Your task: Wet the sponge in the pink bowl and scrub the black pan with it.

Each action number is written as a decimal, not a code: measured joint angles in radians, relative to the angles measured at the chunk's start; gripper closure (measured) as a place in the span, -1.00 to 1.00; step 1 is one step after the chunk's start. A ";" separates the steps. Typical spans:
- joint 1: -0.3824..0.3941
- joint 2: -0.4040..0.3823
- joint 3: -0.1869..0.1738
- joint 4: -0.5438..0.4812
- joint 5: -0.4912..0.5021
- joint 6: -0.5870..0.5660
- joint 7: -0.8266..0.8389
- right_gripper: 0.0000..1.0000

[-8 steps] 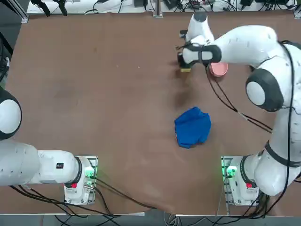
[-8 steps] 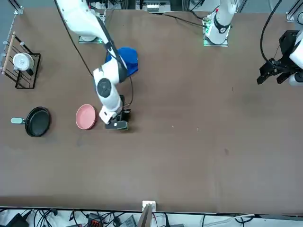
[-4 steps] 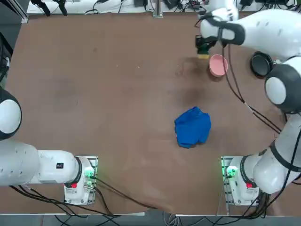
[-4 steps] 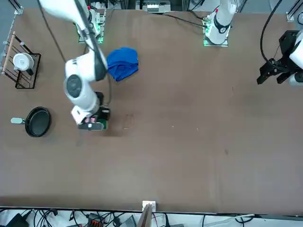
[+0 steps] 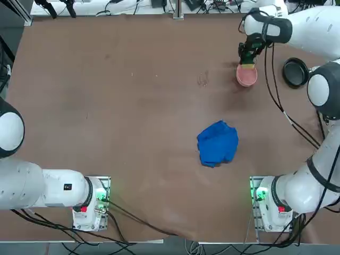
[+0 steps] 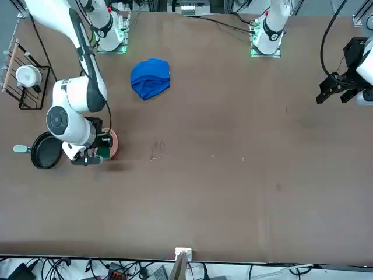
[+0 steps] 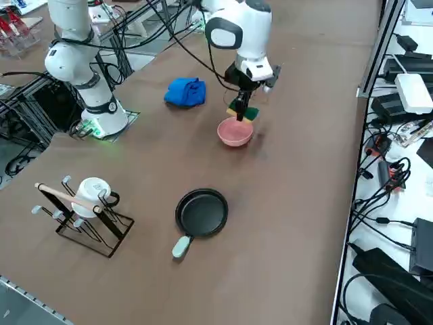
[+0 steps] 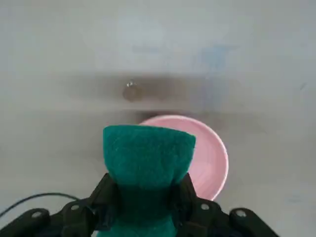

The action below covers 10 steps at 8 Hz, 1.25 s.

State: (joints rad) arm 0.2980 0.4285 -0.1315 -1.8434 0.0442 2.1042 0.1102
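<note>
Right Gripper Pinches Sponge Over Pink Bowl's Twelve O'Clock Side

The right gripper [image 8: 145,192] has the sponge [image 8: 148,153] pinched between its two fingers [image 8: 106,195], one on each side, with a broad part of the green material projecting past the tips. A strip of yellow shows along the sponge's edge in the right side view. Clock directions here are read from overhead, with twelve o'clock pointing straight away from the robot's bases.

Seen from above, the sponge overlaps the twelve o'clock side of the pink bowl [image 5: 247,76], which sits upright on the brown table [image 7: 298,250]. Whether the sponge touches the rim cannot be told. The right arm [image 5: 313,32] reaches in from about four o'clock of the bowl, bending over the table on its way, with black cables hanging along it.

The black pan [image 7: 201,212] lies near the bowl, at its three o'clock, open side up. Its short, pale handle [image 7: 181,246] also points to three o'clock. A crumpled blue cloth [image 5: 218,143] rests at the bowl's seven o'clock, well apart from it. From the pan, a dark wire rack [image 7: 101,233] with a light rail stands between five and six o'clock, bearing a white cup [image 7: 91,194].
</note>
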 joint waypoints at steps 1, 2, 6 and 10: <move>0.002 0.015 0.004 -0.007 0.000 -0.009 0.000 -0.13; 0.002 0.023 0.005 -0.012 0.000 -0.021 0.000 -0.13; -0.012 0.055 0.004 -0.024 0.000 -0.015 0.000 -0.13; -0.028 0.096 0.003 -0.025 0.000 -0.003 0.000 -0.13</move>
State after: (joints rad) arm 0.2699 0.5242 -0.1288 -1.8683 0.0442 2.1010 0.1102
